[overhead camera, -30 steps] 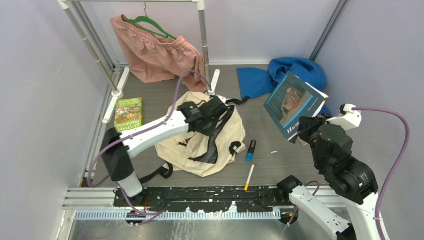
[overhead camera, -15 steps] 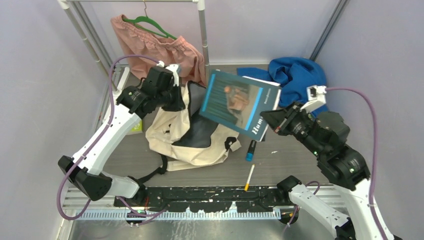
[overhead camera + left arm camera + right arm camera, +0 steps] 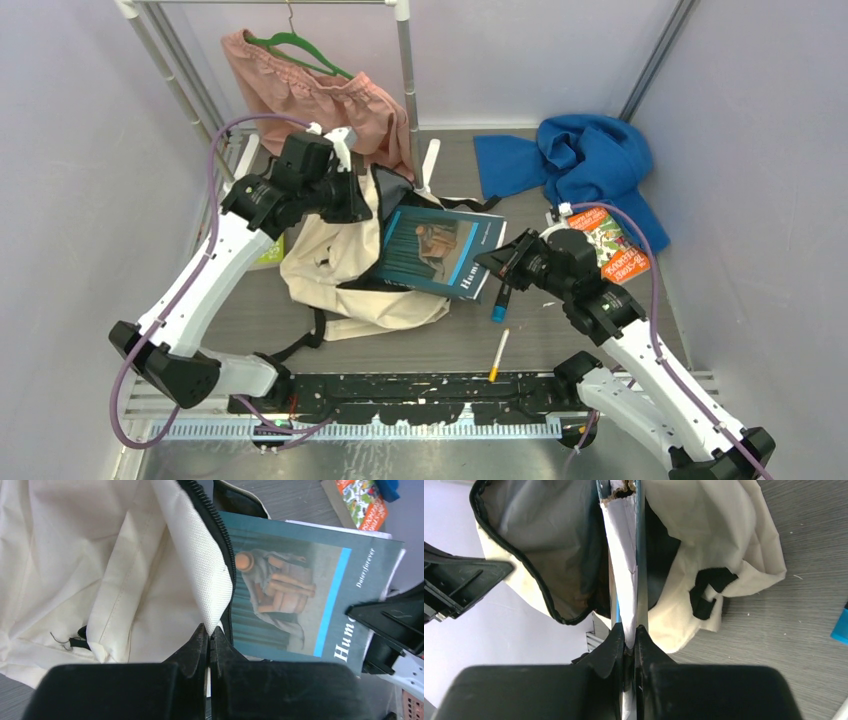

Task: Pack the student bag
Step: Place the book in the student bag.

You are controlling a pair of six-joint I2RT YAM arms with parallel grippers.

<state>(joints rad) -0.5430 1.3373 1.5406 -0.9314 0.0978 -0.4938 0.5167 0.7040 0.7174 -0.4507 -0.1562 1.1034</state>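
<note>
The cream student bag [image 3: 322,262] lies at table centre with its mouth open toward the right. My left gripper [image 3: 357,201] is shut on the zipper-edged flap [image 3: 212,565] and holds it up. My right gripper [image 3: 497,264] is shut on the edge of a teal book [image 3: 437,250], whose far end lies in the bag's mouth. In the right wrist view the book [image 3: 626,555] stands edge-on between the grey lining [image 3: 549,540] and the cream outer fabric [image 3: 729,535]. In the left wrist view the book cover [image 3: 295,595] lies beside the flap.
A blue marker [image 3: 500,301] and a pencil [image 3: 498,354] lie right of the bag. An orange book [image 3: 617,245] lies behind my right arm, a green book [image 3: 268,251] behind my left. The blue fleece [image 3: 580,160] is at the back right, the pink garment [image 3: 310,95] on the rack.
My right gripper has brought the teal book down and left from mid-air into the bag's mouth. My left gripper lifted the flap and now holds it near the rack.
</note>
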